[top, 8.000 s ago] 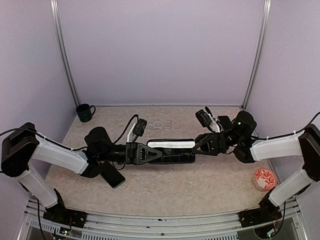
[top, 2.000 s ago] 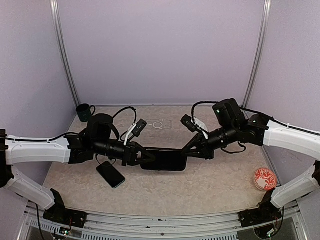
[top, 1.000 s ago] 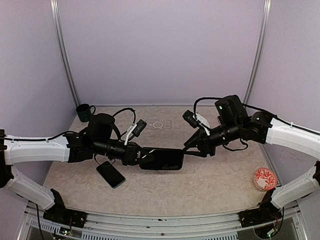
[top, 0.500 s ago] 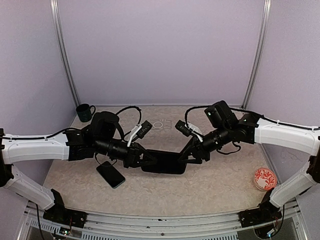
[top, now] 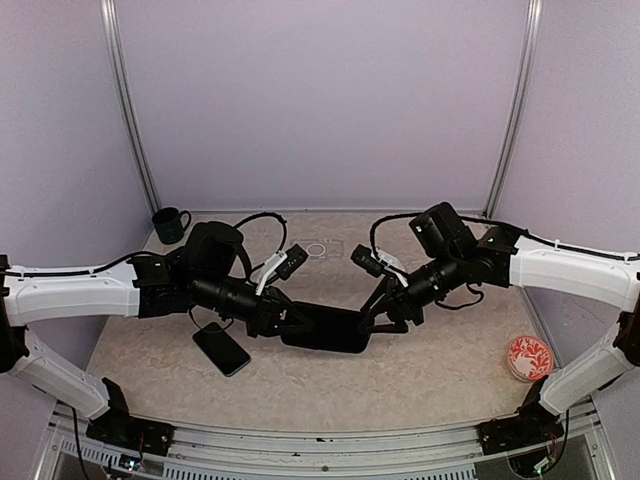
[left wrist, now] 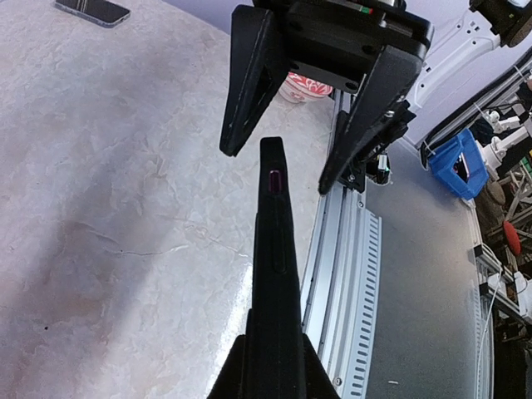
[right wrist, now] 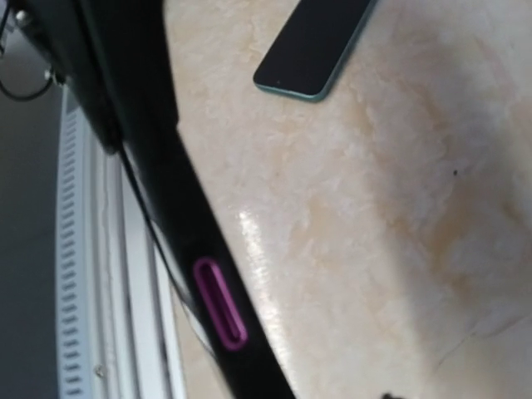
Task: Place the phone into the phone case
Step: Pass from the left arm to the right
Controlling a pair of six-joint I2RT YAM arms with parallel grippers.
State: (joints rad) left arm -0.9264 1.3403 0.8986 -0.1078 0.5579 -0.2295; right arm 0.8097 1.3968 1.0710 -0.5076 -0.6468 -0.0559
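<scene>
A black phone case (top: 325, 328) hangs above the table centre, its left end held in my left gripper (top: 283, 322), which is shut on it. In the left wrist view the case (left wrist: 274, 249) runs edge-on away from my left gripper (left wrist: 274, 353). My right gripper (top: 372, 320) is at the case's right end. Its fingers (left wrist: 249, 83) stand spread on either side of the case tip with gaps. The right wrist view shows the case edge (right wrist: 166, 166) with a purple button. The dark phone (top: 221, 349) lies flat on the table, front left, and also shows in the right wrist view (right wrist: 312, 41).
A dark green mug (top: 170, 224) stands at the back left corner. A red and white dish (top: 529, 357) sits at the front right. A clear flat item (top: 320, 248) lies at the back centre. The metal rail (left wrist: 353, 274) marks the table's near edge.
The case, already held up 8 s ago, is still held up. Over the last second my right gripper moved left and down to the case's right end, and the case tilted slightly.
</scene>
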